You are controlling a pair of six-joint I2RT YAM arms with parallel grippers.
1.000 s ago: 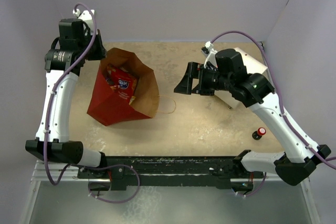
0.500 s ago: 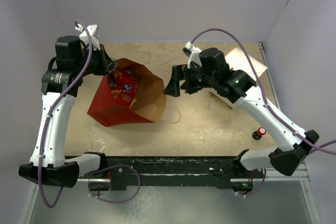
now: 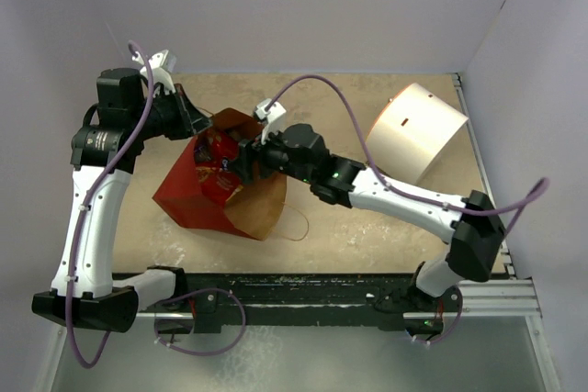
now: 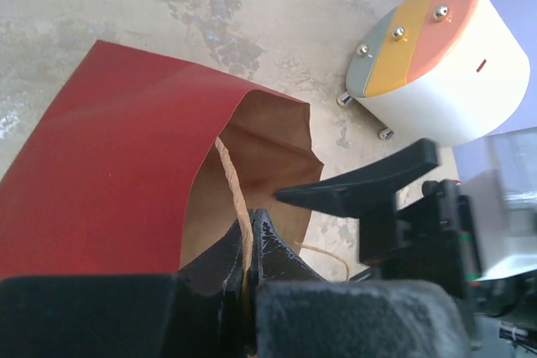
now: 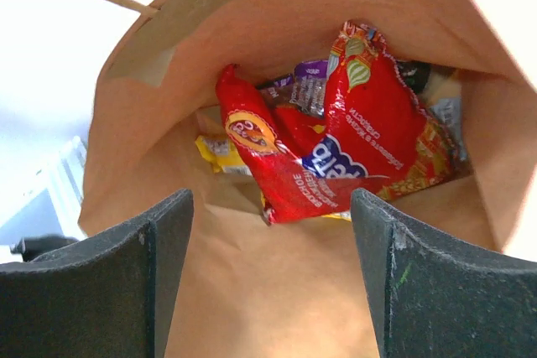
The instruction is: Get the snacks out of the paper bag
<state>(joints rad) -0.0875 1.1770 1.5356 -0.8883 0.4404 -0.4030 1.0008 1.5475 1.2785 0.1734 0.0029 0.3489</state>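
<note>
The paper bag (image 3: 188,195), red outside and brown inside, lies tilted with its mouth toward the right arm. My left gripper (image 3: 197,122) is shut on one thin brown loop handle (image 4: 234,194) at the bag's rim (image 4: 277,111) and holds the mouth up. My right gripper (image 3: 241,159) is open at the mouth, pointing into the bag (image 5: 252,291). Inside lie the red cookie bag (image 5: 361,132) with its blue logo, a purple-and-yellow candy packet (image 5: 307,86) behind it, and a silvery edge (image 5: 445,115) at the right. The right fingers (image 5: 159,274) touch nothing.
A white cylinder (image 3: 418,131) lies on its side at the back right; it also shows in the left wrist view (image 4: 436,64). The bag's second handle (image 3: 296,225) lies loose on the table in front of the bag. The table's back edge runs just behind the bag.
My right arm has swung left from the cylinder to the bag's mouth. My left gripper has pulled the bag's rim toward the right.
</note>
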